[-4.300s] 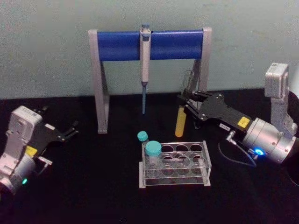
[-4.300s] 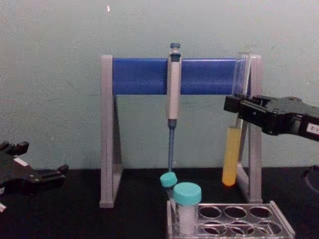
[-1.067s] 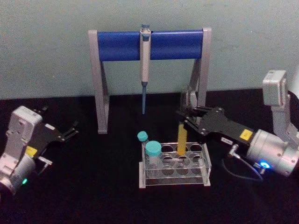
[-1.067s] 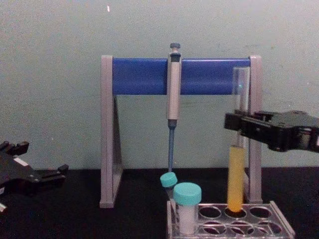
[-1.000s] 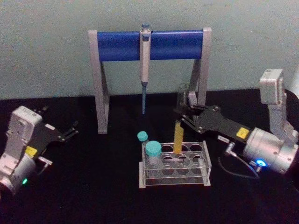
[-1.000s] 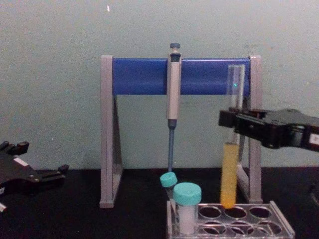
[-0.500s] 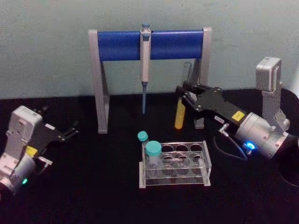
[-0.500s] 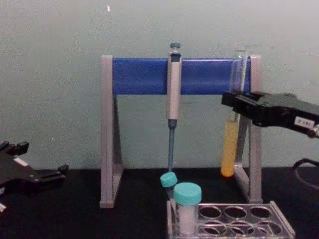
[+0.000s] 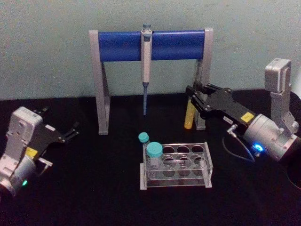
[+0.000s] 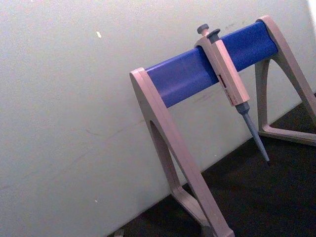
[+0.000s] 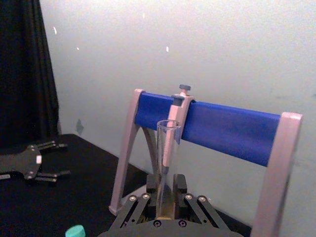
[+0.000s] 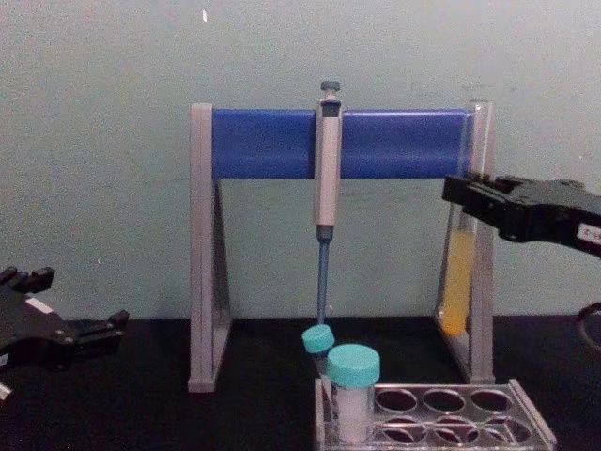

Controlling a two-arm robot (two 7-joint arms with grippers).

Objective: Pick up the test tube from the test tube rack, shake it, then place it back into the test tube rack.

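Observation:
The test tube (image 9: 189, 117) hangs upright in the air with yellow liquid in its lower part, held at mid-height by my right gripper (image 9: 191, 95). It is just in front of the pipette stand's right leg, behind the right half of the test tube rack (image 9: 188, 182). From the chest, the tube (image 12: 457, 282) is well above the rack (image 12: 528, 415), with the right gripper (image 12: 467, 199) shut on it. The right wrist view looks along the clear tube (image 11: 167, 158) rising between the fingers. My left gripper (image 9: 73, 132) is held open a little above the table at far left.
A grey-and-blue pipette stand (image 9: 122, 45) stands behind the rack, with a pipette (image 9: 146, 52) hanging from its bar. Two teal-capped white tubes (image 9: 154, 151) stand in the rack's left end. The table is black and a pale wall lies behind.
One second ago the tube's bottom was at a back-row rack hole. It was then lifted, and in the last half second my right gripper carried it rightward toward the stand's leg. Left arm unmoved.

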